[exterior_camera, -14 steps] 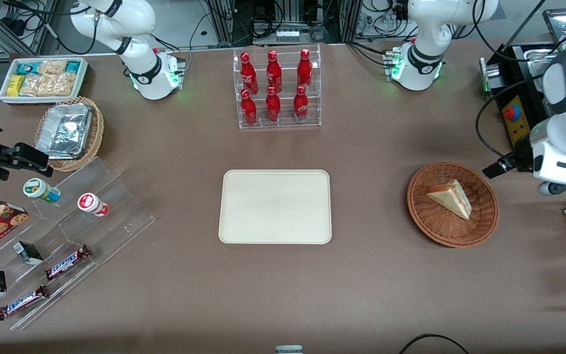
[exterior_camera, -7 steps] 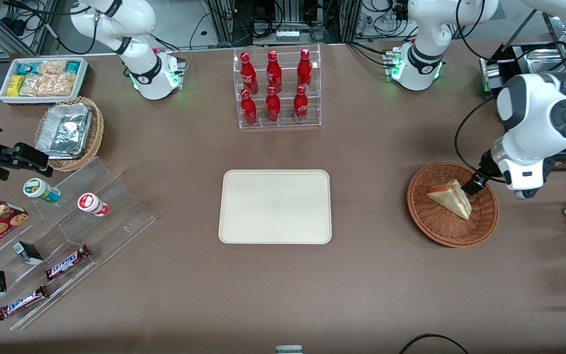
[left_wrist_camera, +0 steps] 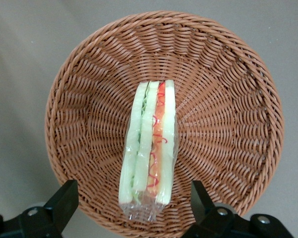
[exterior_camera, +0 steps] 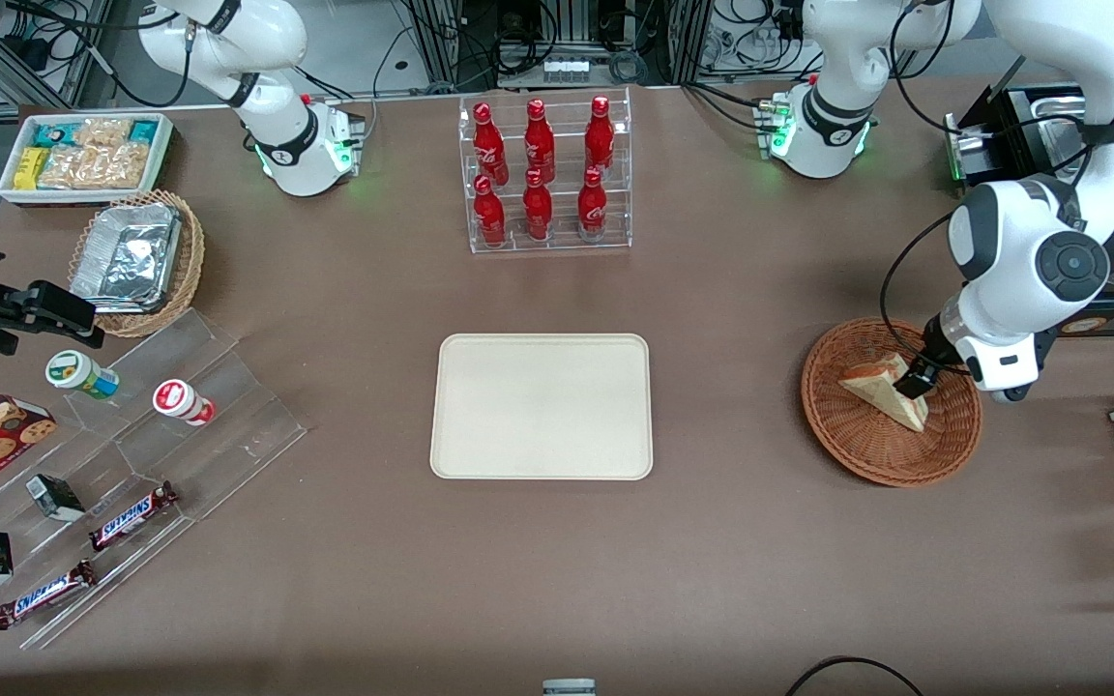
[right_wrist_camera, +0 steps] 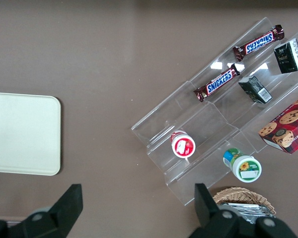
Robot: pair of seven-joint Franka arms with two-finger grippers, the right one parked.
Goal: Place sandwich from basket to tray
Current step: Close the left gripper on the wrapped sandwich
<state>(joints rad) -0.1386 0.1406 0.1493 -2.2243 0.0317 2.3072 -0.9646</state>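
Jaws: spread wide apart, one black finger on either side of the sandwich's wrapped end, neither touching it.
Front view, gripper: the gripper hangs over the basket, its tip still well above the sandwich, toward the working arm's end of the table.
Front view, sandwich: a pale wedge lying in the middle of the reddish-brown wicker bowl, pointing toward 10 o'clock.
Front view, tray: the cream tray lies bare at table centre, well apart from the basket, which sits at its 3 o'clock.
Front view, bottles: a clear rack of red bottles stands at the tray's 12 o'clock, farther from the camera.
Left wrist view, sandwich: seen edge-on, white bread with green and red filling under clear wrap, running from 12 to 6 o'clock across the basket's woven floor.
Right wrist view, tray: one end of the tray shows beside a clear stepped stand holding Snickers bars.
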